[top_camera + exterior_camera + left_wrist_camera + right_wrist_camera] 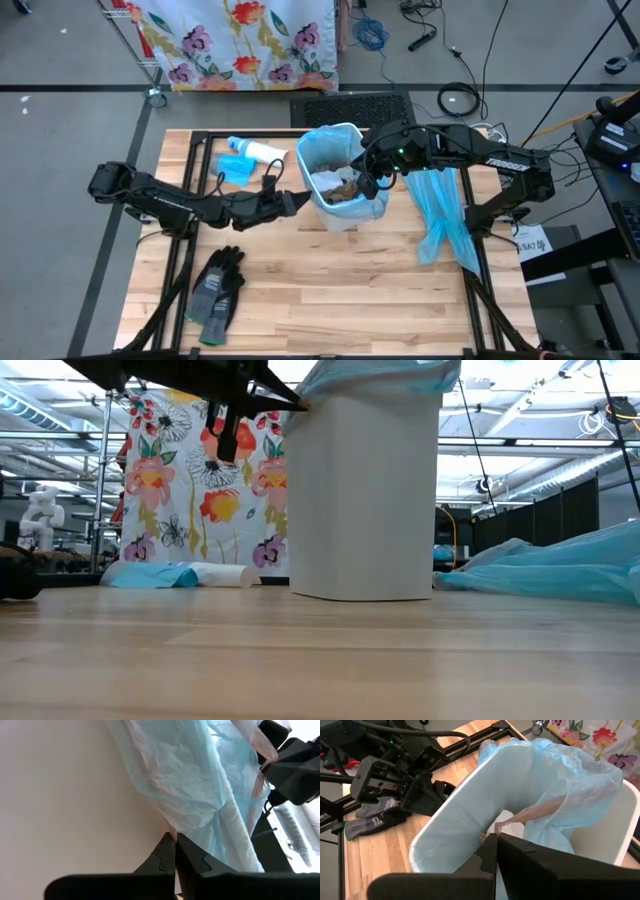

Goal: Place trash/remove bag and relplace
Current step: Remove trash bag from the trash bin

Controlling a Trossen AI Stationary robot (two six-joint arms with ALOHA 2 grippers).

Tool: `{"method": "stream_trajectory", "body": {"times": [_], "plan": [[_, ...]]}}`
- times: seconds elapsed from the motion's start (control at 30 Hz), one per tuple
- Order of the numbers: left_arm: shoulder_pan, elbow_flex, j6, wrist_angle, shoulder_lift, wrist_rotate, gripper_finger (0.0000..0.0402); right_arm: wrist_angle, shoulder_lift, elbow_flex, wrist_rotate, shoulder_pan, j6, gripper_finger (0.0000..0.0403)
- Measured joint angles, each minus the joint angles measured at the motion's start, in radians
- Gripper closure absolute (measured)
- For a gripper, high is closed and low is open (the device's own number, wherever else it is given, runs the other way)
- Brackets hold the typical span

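Observation:
A white bin stands at the table's middle, lined with a light blue bag whose edge is folded out over the rim. The trash, brown and white paper wads, lies inside the bag. My left gripper comes level from the left and is shut at the bin's upper left wall, on the bag's overhang. My right gripper reaches in over the bin's right rim, slanting down, and is shut on bag film inside the opening. My left gripper pinches the lower edge of the bag's overhang between its two fingertips, against the bin's outer wall just under the rim. The fingers come level from the table's left. One layer or several, I cannot tell. My right gripper pinches a gathered strand of the bag between its shut fingers, inside the bin's mouth. It comes from above and from the right, slanting down. The strand runs taut from the fingers to the bag's bunched film at the rim.
A second light blue bag lies spread on the table to the bin's right. A pair of dark grey gloves lies near the front left. A white bottle and a blue scrap lie at the far left. Black frame bars cross the table.

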Motion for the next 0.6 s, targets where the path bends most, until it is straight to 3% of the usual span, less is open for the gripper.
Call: {"method": "stream_trajectory", "body": {"times": [0.2,0.6], "plan": [[-0.018,0.000,0.052,-0.006,-0.034,0.002,0.0400,0.000,0.000,0.000,0.000,0.000,0.000,0.0403],[-0.026,0.003,0.063,-0.236,-0.202,-0.037,0.0401,0.001,0.000,0.000,0.001,0.000,0.003,0.0403]]}}
